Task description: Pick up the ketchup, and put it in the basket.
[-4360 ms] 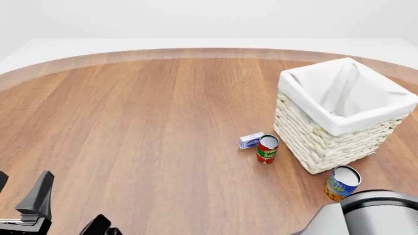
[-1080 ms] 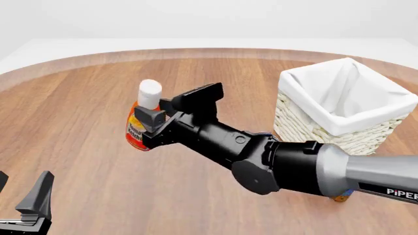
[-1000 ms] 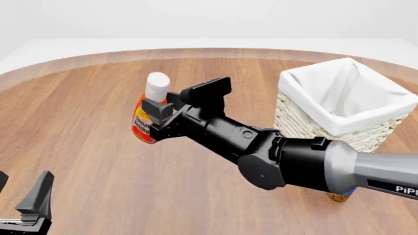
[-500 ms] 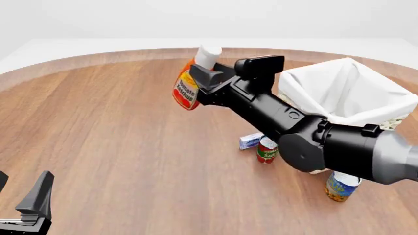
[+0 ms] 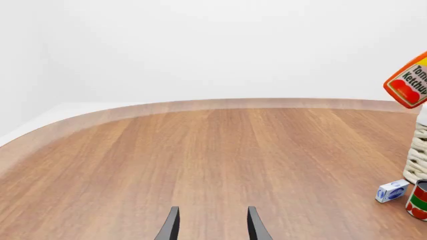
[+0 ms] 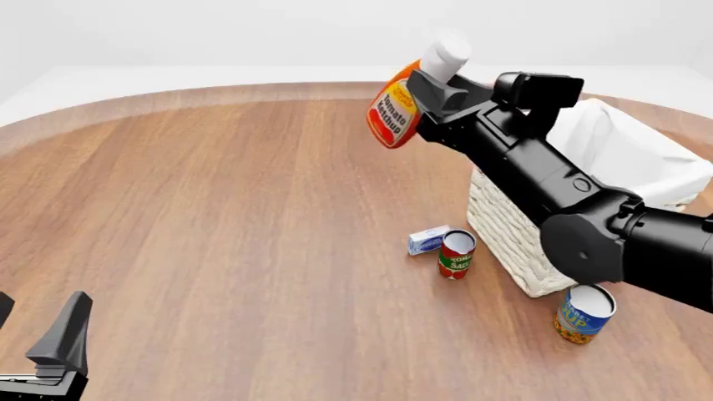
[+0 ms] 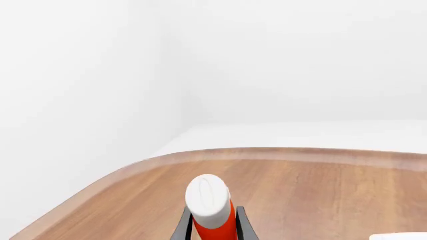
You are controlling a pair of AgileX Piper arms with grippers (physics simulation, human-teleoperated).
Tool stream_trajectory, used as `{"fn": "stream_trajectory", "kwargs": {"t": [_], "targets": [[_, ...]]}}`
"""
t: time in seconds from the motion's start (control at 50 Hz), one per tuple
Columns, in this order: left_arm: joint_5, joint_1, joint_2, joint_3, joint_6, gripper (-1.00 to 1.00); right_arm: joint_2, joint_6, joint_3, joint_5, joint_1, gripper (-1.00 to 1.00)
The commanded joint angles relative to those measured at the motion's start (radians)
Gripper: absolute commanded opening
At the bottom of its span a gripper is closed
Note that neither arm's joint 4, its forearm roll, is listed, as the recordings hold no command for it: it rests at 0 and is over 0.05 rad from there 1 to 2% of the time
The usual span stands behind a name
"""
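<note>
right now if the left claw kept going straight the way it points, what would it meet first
Probably nothing: ahead of the left claw lies bare wooden table. The small blue box and basket sit well off to one side.

A red-and-green can [image 6: 456, 254] stands touching a small blue-white box [image 6: 428, 240] — a blue-yellow can [image 6: 583, 313] well apart.

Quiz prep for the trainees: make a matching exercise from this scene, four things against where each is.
Things:
1. ketchup
2. tomato sauce can
3. blue-and-yellow can
4. small blue-and-white box

Places:
A. standing at the basket's near corner
B. lying just left of the red can
C. held in the air by the right pincer
D. standing left of the basket's front wall

Pairs: 1-C, 2-D, 3-A, 4-B
</note>
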State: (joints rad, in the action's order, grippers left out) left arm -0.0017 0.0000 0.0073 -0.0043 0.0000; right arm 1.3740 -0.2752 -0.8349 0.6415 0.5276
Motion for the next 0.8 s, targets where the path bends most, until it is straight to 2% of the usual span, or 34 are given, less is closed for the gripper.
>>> {"fn": "stream_trajectory", "kwargs": {"t": [0.02, 0.14, 0.28, 0.46, 0.48, 0.68, 0.8], "targets": [[0.0, 0.0, 0.0, 0.0, 0.0, 1.0, -0.046, -0.003, 0.022, 0.015, -0.087, -1.0], [0.0, 0.0, 0.0, 0.0, 0.0, 1.0, -0.103, 0.029, 0.053, 0.018, -0.157, -1.0], [0.0, 0.0, 0.0, 0.0, 0.0, 1.0, -0.13, 0.051, 0.068, 0.012, -0.198, -1.0], [0.0, 0.0, 0.0, 0.0, 0.0, 1.0, -0.194, 0.038, 0.105, -0.001, -0.257, -1.0], [0.0, 0.0, 0.0, 0.0, 0.0, 1.0, -0.21, 0.026, 0.12, -0.002, -0.286, -1.0], [0.0, 0.0, 0.0, 0.0, 0.0, 1.0, -0.292, 0.007, 0.174, -0.022, -0.378, -1.0], [0.0, 0.0, 0.0, 0.0, 0.0, 1.0, -0.326, 0.007, 0.2, -0.03, -0.398, -1.0]]}}
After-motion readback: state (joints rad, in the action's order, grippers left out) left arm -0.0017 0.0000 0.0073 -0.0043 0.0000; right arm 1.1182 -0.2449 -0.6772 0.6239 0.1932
